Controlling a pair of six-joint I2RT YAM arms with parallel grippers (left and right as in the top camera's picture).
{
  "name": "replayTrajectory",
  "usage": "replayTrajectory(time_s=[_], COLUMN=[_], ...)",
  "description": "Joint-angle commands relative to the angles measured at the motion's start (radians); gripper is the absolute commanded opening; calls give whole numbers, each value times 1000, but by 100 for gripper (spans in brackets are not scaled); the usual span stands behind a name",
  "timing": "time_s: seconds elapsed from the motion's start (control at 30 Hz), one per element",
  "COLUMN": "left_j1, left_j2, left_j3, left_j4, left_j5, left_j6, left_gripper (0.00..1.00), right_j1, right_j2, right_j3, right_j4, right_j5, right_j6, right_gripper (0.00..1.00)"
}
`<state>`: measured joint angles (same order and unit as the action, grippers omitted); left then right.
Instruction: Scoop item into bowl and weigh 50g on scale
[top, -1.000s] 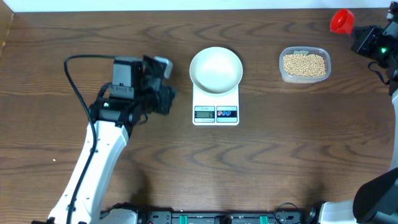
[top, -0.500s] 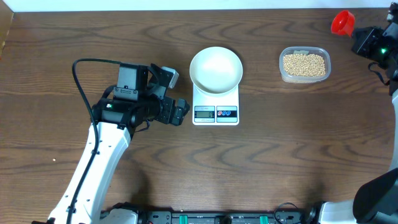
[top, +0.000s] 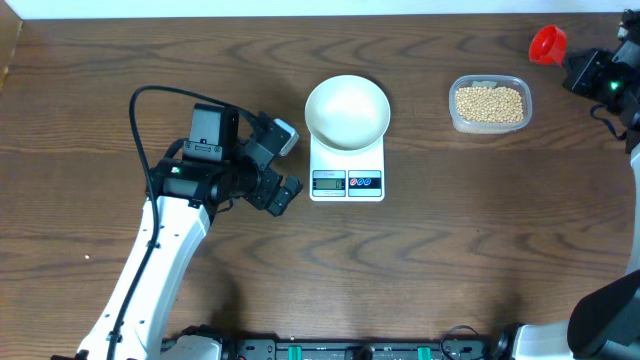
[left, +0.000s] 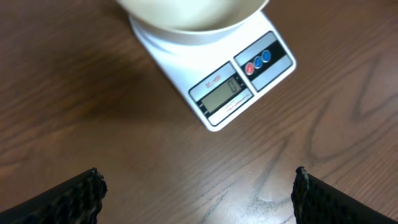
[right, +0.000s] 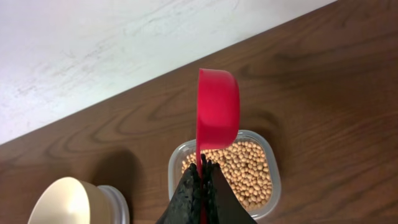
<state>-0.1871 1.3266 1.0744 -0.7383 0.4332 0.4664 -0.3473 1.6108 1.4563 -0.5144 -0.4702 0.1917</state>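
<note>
The white bowl (top: 347, 112) sits on the white scale (top: 346, 183), whose display faces the table's front. My left gripper (top: 288, 165) hangs wide open just left of the scale, nothing between its fingers. In the left wrist view the left gripper (left: 198, 186) looks down on bare wood, with the scale (left: 222, 93) and the bowl (left: 193, 12) above it. The item, tan beans (top: 489, 103), fills a clear tub. My right gripper (top: 573, 62) is shut on the handle of a red scoop (top: 546, 42) right of the tub. The right gripper (right: 201, 173) holds the scoop (right: 217, 115) upright behind and to the right of the beans (right: 245, 171).
The clear tub (top: 455, 115) stands at the back right, a hand's width from the scale. A black cable (top: 135, 130) loops over the left arm. The table's far edge meets a white wall (right: 124, 37) just behind the scoop.
My left gripper has opened wide and swung toward the table's front, beside the scale's left side. The right gripper with the scoop has barely moved.
</note>
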Motion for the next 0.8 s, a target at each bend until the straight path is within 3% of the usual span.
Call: replayTrajectory(time_s=[0.0, 0.33, 0.53, 0.7, 0.77], left_j1=[21, 93, 93, 58, 33], left_j2=[-22, -22, 15, 51, 68], left_j3=[65, 333, 486, 491, 483], left_j4=[-19, -221, -427, -567, -569], left_j5=[90, 101, 84, 81, 53], left_j6=[54, 52, 64, 325, 370], left_gripper=[98, 98, 98, 98, 98], right_j1=[9, 9, 9, 9, 9], right_j2=[-22, -21, -21, -21, -21], right_j3=[21, 21, 21, 21, 21], right_j4=[-2, -3, -6, -6, -11], right_j5=[8, 12, 11, 11, 11], right_j6=[-26, -33, -32, -33, -32], right_gripper=[1, 1, 1, 1, 1])
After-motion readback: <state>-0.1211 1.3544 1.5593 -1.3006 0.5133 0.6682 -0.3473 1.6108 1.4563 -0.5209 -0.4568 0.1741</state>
